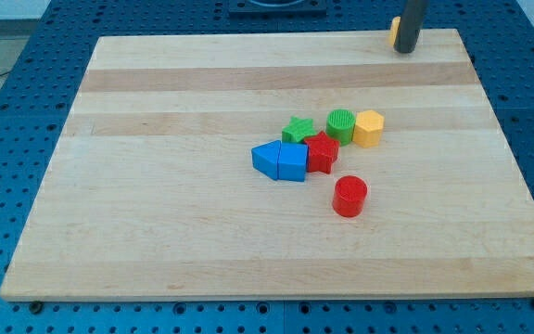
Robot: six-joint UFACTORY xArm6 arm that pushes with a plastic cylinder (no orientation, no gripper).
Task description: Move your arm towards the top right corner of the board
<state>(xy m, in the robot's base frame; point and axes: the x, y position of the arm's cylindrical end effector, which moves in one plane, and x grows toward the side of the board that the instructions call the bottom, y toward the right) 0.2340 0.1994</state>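
Reaching the top right corner is mostly a question of how far my tip (404,51) stands from it: the tip sits on the wooden surface (156,232) close under the top edge, a little to the view's left of the corner itself, so the corner (460,32) lies to the tip's right and slightly up, with only a short stretch of bare wood between. The rod rises straight up out of the frame, dark and upright, and it carries no fingers at all, so there is nothing to open or close; it only pushes. Just behind the rod, on its left side, an orange-yellow block (393,32) peeks out at the top edge; it looks to be touching the rod or very nearly so, but the rod hides most of it and I cannot make out its shape. The path to the corner runs away from that block, so I judge it need not be disturbed. Everything else sits well apart, near the middle of the surface: a blue triangular block (279,160) with a blue cube at its right, a red star-like block (322,152) touching the cube's right side, a green star-like block (298,129) just above them, a green cylinder (340,124) and a yellow block (369,128) side by side to the right, and a red cylinder (349,197) alone below the cluster. The one thing to mind is the edge: the corner is near both the top and right rims, beyond which lies the blue perforated base (7,93).
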